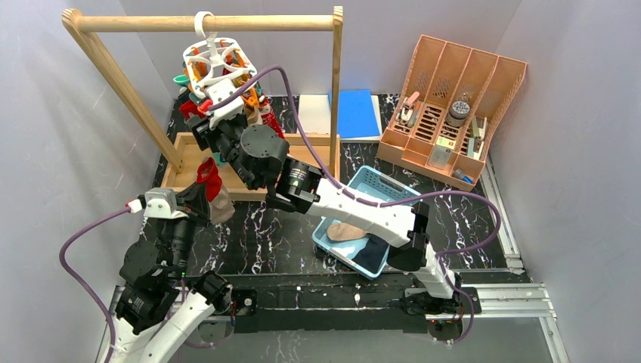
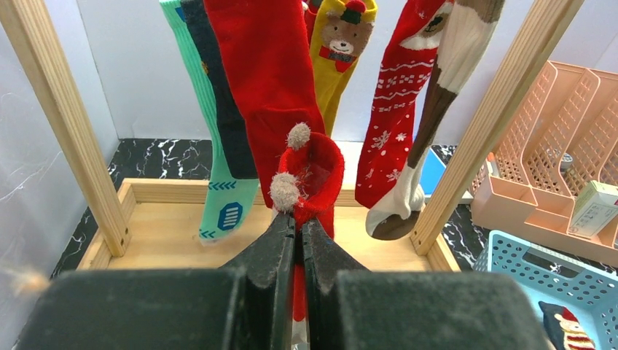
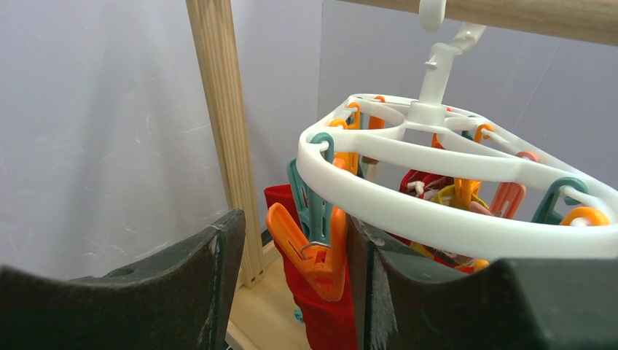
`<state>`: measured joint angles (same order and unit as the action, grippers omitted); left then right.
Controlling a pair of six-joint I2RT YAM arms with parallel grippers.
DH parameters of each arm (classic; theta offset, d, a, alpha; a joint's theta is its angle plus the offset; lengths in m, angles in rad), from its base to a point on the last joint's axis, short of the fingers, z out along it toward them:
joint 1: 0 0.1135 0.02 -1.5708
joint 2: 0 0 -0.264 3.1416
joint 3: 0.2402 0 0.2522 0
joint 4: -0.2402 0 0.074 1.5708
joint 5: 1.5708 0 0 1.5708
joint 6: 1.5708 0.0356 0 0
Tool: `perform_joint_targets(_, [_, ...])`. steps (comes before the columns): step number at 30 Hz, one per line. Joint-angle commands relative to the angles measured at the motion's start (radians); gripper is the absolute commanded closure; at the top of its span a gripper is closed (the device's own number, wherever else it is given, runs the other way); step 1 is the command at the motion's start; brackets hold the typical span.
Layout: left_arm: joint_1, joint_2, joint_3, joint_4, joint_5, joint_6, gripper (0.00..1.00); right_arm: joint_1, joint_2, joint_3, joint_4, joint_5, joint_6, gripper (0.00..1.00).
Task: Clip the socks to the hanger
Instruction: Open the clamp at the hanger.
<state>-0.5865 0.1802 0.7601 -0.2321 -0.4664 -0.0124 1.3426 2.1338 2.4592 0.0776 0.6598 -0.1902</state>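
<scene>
An orange plastic clip (image 3: 315, 257) hangs between the fingers of the right gripper (image 3: 291, 251), nearer its right finger, under the rim of the white plastic ring-shaped hanger (image 3: 437, 215). A light wooden frame post (image 3: 226, 131) stands behind, to its left. In the left gripper (image 2: 297, 222) sits a red pompom-trimmed fabric sock (image 2: 315, 169), with hung patterned fabric socks (image 2: 397, 109) behind it and a blue plastic basket (image 2: 525, 273) to its right
</scene>
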Motion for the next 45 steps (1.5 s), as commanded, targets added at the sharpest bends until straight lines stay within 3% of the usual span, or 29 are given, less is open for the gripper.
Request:
perform_joint_targets(1, [-0.004,-0.009,-0.008,0.025,-0.001,-0.013,1.0,-0.008,-0.002,0.056,0.042,0.021,-0.005,0.4])
perform_joint_targets(15, [-0.004,-0.012,-0.009,0.026,0.005,-0.019,1.0,-0.008,-0.003,0.068,0.031,-0.004,0.011,0.62])
perform_joint_targets(23, [-0.004,0.004,0.003,0.045,0.008,-0.017,1.0,-0.008,-0.009,0.065,0.018,-0.015,0.014,0.84])
perform_joint_targets(26, [-0.004,0.013,0.013,0.067,0.004,-0.019,1.0,-0.008,-0.019,0.054,0.014,-0.018,0.017,0.99])
perform_joint_targets(45, [-0.004,0.14,0.058,0.307,0.076,-0.019,1.0,-0.008,-0.107,-0.065,0.033,-0.052,0.045,0.99])
